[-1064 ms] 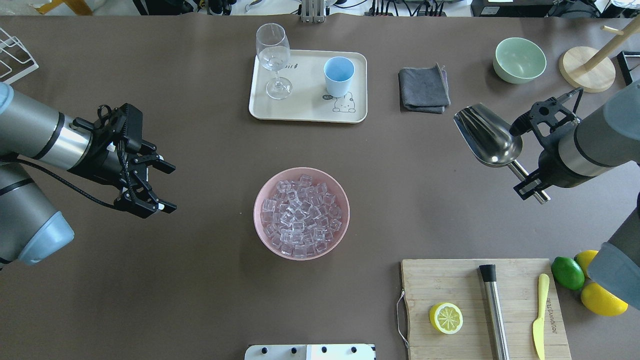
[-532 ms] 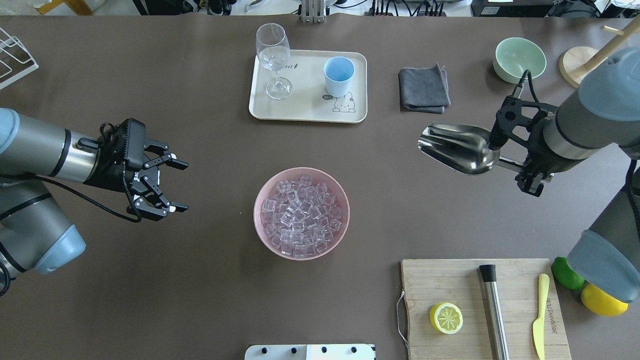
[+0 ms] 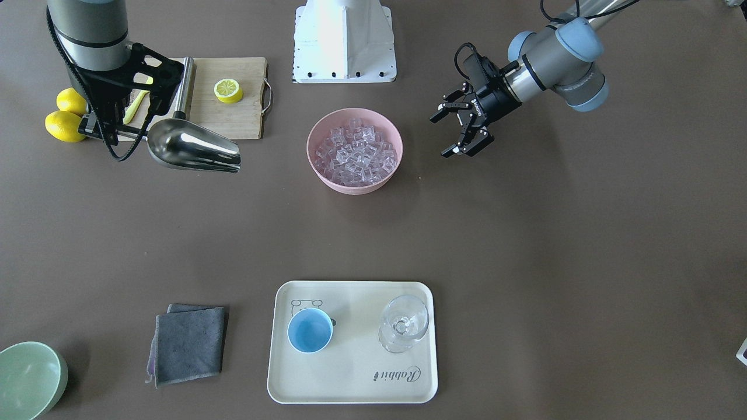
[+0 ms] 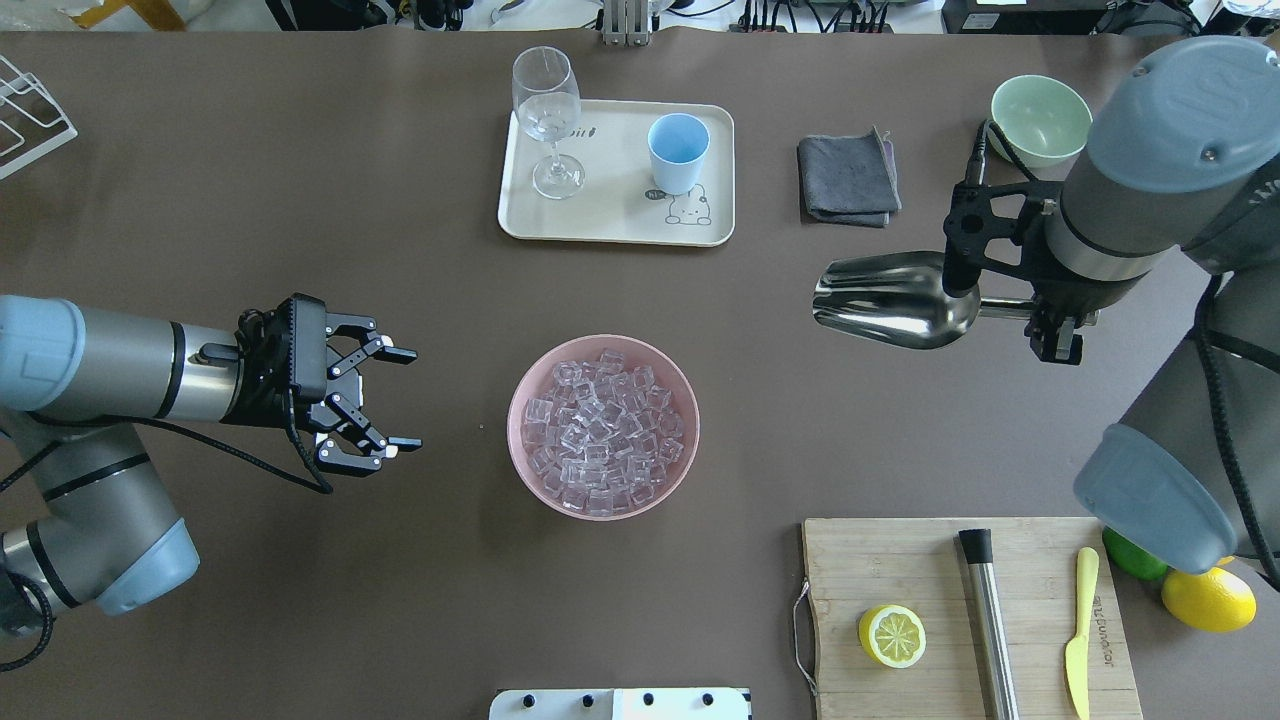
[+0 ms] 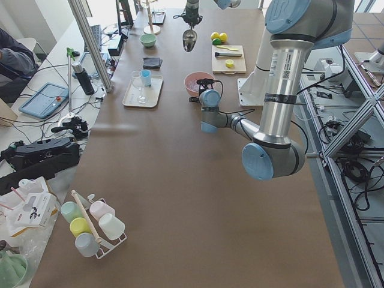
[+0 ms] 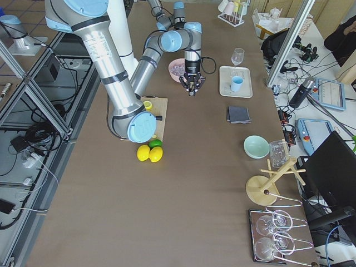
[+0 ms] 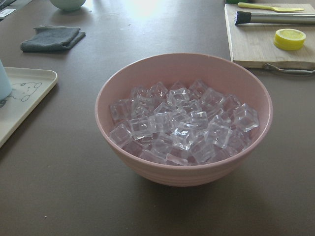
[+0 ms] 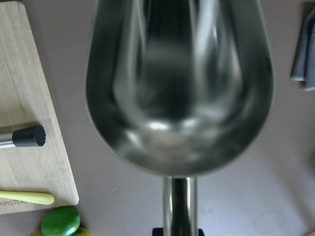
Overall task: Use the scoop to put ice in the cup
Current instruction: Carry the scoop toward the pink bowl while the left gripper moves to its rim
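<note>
Clear ice (image 4: 600, 430) is held in a pink bowl (image 7: 187, 173). The cup (image 4: 678, 140) is coloured light blue, the scoop (image 4: 895, 298) polished steel, the tabletop (image 4: 300, 150) brown, the tray (image 4: 610, 215) cream.

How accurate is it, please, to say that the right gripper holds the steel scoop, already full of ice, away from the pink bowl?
Not quite: the steel scoop is empty, as the right wrist-mounted view shows. The right gripper does hold it away from the pink bowl, where the ice lies.
</note>
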